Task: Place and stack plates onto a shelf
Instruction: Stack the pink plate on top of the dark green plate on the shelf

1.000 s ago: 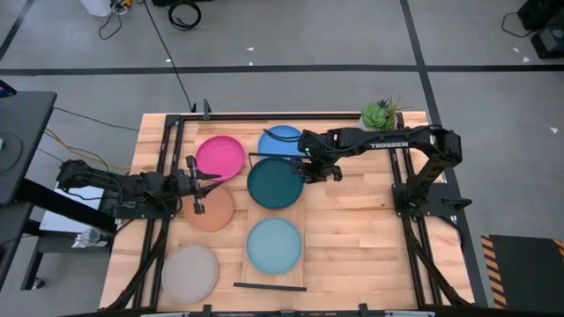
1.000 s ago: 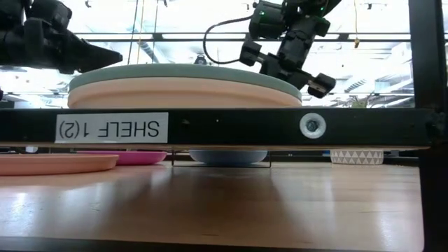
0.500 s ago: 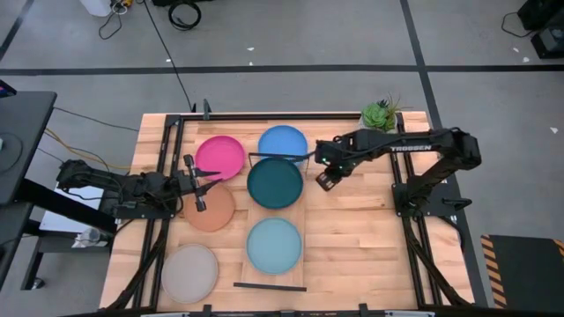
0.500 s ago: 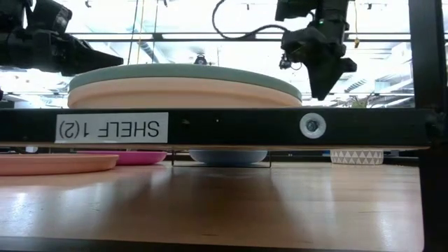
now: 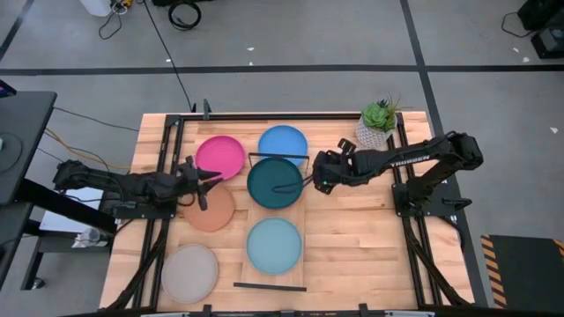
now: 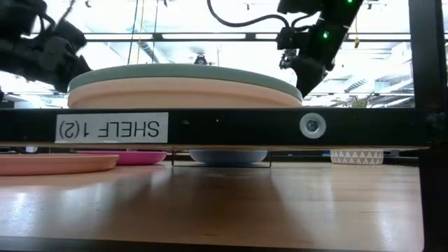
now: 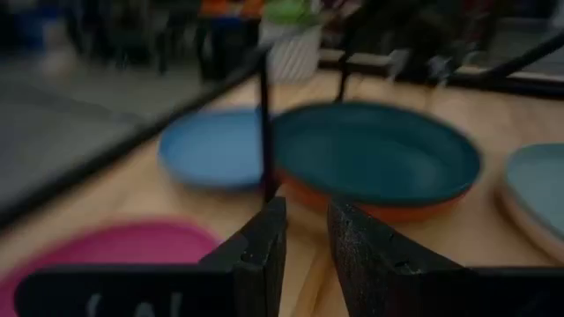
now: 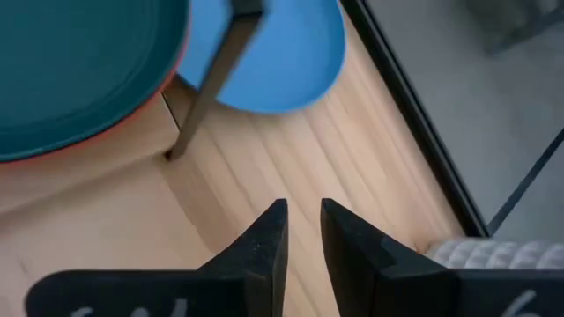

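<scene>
Two partly open claws, left (image 5: 201, 180) and right (image 5: 318, 175), flank the teal plate (image 5: 275, 183) beside a plant pot (image 5: 374, 130)

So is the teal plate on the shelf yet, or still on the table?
On the shelf: the teal plate rests atop an orange plate there.

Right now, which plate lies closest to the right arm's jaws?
The dark teal plate, stacked on an orange one on the shelf; the right gripper hovers at its edge, while other plates lie farther off.
</scene>
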You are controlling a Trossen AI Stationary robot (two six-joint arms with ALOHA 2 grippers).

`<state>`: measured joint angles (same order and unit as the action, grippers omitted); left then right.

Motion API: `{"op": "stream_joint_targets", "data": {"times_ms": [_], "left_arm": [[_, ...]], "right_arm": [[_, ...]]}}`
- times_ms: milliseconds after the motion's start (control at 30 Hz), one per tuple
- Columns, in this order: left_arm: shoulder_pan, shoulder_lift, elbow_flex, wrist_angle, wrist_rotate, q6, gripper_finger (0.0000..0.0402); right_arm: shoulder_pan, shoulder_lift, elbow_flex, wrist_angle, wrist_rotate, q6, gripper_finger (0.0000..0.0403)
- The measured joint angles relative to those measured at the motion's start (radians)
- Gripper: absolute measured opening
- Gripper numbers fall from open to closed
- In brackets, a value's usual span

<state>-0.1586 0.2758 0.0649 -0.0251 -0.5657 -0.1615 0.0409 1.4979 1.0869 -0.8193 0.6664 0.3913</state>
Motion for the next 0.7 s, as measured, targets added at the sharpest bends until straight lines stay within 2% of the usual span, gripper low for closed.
{"op": "stream_joint_targets", "data": {"times_ms": [167,567,700], "left_arm": [[0.068,0.116,0.044,-0.077,0.004,-0.090,0.0084],[0.262,0.479,0.130,-0.072,0.123,-0.049,0.0082],[0.298,0.587,0.157,-0.034,0.192,-0.055,0.0110]], "right_arm": [[0.034,0.000,-0.122,0.204,0.023,-0.052,0.0075],[0.154,0.000,-0.310,0.620,0.026,-0.104,0.0075],[0.192,0.000,-0.348,0.720,0.051,-0.142,0.0075]]}}
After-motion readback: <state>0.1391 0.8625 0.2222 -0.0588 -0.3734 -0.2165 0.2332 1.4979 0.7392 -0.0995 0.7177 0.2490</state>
